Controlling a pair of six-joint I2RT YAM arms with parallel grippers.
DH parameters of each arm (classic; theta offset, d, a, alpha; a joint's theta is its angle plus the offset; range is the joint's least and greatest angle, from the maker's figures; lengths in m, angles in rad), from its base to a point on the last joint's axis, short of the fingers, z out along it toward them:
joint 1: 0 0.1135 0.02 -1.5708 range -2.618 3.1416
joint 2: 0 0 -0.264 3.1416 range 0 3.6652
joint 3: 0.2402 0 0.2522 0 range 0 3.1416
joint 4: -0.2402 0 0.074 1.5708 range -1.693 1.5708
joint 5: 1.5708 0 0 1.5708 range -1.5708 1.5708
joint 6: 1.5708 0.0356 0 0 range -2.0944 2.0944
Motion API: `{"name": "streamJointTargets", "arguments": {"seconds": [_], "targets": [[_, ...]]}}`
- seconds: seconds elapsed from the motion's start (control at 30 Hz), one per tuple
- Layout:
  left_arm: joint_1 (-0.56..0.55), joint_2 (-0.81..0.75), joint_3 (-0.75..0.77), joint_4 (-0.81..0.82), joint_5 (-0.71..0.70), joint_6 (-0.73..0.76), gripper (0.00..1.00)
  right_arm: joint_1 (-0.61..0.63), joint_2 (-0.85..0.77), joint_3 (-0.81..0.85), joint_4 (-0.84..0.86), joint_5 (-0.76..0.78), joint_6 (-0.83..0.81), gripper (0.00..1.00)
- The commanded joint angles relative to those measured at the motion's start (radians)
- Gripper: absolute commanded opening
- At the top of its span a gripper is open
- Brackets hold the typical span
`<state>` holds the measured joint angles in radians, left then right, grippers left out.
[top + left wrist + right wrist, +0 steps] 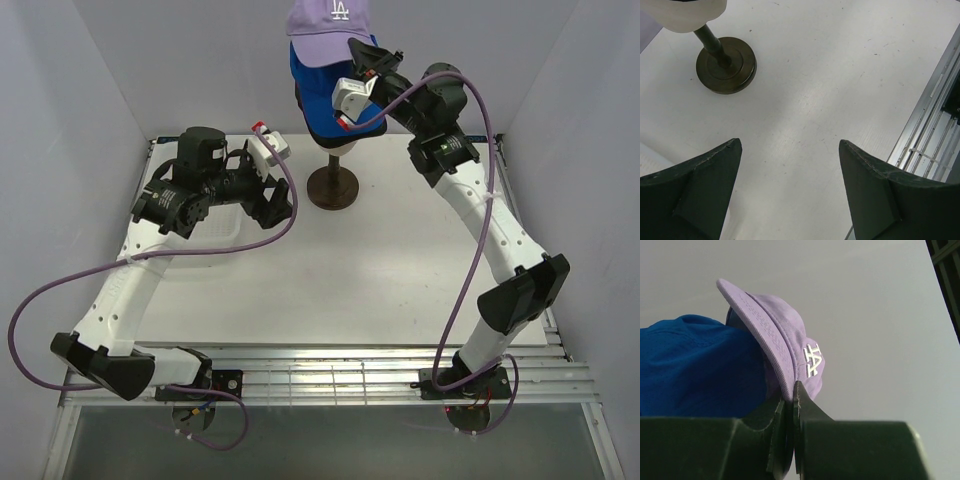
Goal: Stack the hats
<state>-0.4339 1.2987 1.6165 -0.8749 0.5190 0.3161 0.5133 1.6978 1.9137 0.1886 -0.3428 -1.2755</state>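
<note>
1. The lavender cap is judged light and soft. Its fabric crown will crumple under a pinch, and only the brim looks stiff. A thin bite on the lower edge or the brim should carry it, though a shallow pinch on cloth could slip if tugged.
2. Nearest the arm bases, the left gripper hangs with its jaws spread wide and nothing between them. It is over bare table, to the right of the white basket and well apart from the hats.
3. Beyond it stands the brown stand. It carries the cream mannequin head, of which only the chin shows.
4. On that head sits the blue cap, with the lavender cap lying over it as the top of the stack.
5. Farthest back and highest, the right gripper reaches in from the right. Its jaws are pressed together, and the lavender cap's brim runs down into the slit between them, just below the white LA logo. It appears to be pinched there by the side of its brim. The rest of the brim points up and away from the jaws, and the blue crown lies just left of them.
</note>
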Motion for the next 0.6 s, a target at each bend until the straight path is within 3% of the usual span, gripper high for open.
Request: {"name": "streamJointTargets", "arguments": {"seconds": [0.0, 0.33, 0.57], "targets": [[0.004, -0.003, 0.014, 0.007, -0.004, 0.003, 0.89, 0.011, -0.066, -0.037, -0.034, 0.028, -0.106, 0.08], [0.004, -0.003, 0.014, 0.008, -0.005, 0.001, 0.89, 0.033, -0.136, -0.202, -0.043, 0.074, -0.196, 0.08], [0.004, -0.009, 0.011, 0.008, -0.011, 0.001, 0.89, 0.033, -0.144, -0.225, -0.057, 0.082, -0.186, 0.08]]}}
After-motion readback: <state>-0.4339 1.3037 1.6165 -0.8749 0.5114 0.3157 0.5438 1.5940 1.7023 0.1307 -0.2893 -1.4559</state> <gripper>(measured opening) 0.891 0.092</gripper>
